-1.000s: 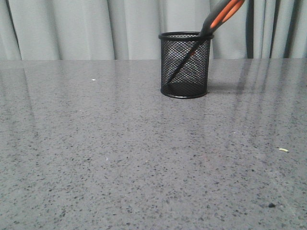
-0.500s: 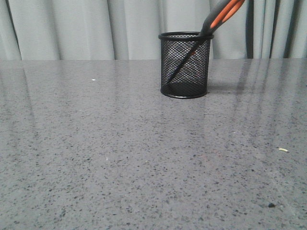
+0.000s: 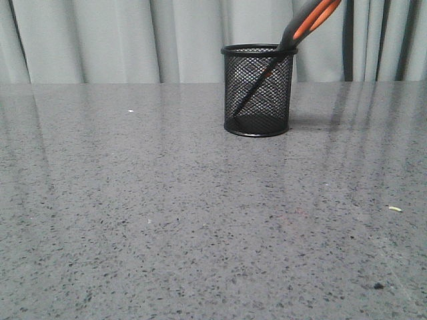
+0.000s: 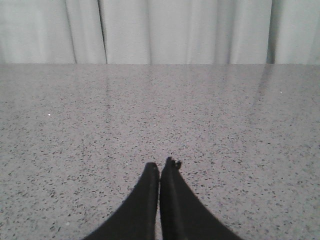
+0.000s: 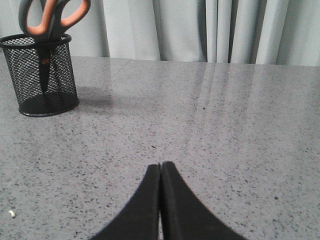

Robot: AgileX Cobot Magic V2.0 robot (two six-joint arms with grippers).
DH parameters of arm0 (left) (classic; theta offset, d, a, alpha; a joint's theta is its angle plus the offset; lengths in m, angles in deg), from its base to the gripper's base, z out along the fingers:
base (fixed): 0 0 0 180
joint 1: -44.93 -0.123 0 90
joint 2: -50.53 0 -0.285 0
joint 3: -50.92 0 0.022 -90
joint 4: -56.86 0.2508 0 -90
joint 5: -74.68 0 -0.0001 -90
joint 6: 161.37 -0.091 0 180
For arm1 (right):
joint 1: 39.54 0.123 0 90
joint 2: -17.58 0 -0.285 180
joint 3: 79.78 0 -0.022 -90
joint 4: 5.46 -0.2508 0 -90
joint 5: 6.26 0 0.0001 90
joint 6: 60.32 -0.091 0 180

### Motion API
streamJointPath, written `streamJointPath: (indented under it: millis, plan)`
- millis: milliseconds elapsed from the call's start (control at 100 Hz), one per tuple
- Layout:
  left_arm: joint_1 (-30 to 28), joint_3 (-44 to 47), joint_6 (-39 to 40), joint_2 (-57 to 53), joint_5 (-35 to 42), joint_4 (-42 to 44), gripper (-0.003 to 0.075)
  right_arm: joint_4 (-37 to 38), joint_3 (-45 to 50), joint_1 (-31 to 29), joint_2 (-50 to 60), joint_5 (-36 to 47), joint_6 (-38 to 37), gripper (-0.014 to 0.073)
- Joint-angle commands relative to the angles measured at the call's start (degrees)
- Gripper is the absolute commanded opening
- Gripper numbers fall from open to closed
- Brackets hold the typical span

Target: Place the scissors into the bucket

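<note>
Across the whole front view stretches a grey speckled surface [image 3: 167, 220], glossy enough to carry faint pale streaks of reflection from the pleated grey curtain [image 3: 120, 40] that hangs along its far edge. Most of this stone-like top lies bare, with wide open room in front of and to both sides of the one standing object. That object is the bucket [image 3: 257, 90], a black wire-mesh cylinder with a solid rim and a solid base, standing upright toward the far edge, a little right of centre. The scissors [image 3: 308, 20] are inside it, blades down and tilted: the dark blades show through the mesh running down to the lower left of the cup, while the black handle loops lined in orange lean over the right side of the rim and rise well above it. The right hand [image 5: 160, 170] has its two black fingers pressed together, holding nothing, low over bare stone and well apart from the cup. The left hand [image 4: 160, 167] is likewise pinched closed and empty above bare stone. A pale crumb [image 3: 395, 209] and a dark fleck [image 3: 378, 286] lie near the front right.
</note>
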Motion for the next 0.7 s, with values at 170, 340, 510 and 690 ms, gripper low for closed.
streamJointPath:
  millis: [170,340,510,690]
  plan:
    - [-0.01,2.32,0.44,-1.65,4.28,-0.53,-0.0020,1.57,0.37,-0.89,1.32,0.32,-0.29,-0.0074]
    - [-0.01,2.32,0.44,-1.65,4.28,-0.53,-0.0020,1.57,0.37,-0.89,1.32,2.26,-0.29,-0.0074]
    - [-0.01,2.32,0.44,-1.65,4.28,-0.53,-0.0020,1.57,0.37,-0.89,1.32,2.26,-0.29,-0.0074]
    - [-0.01,2.32,0.44,-1.65,4.28,-0.53,-0.0020,1.57,0.37,-0.89,1.32,2.26,-0.29,-0.0074]
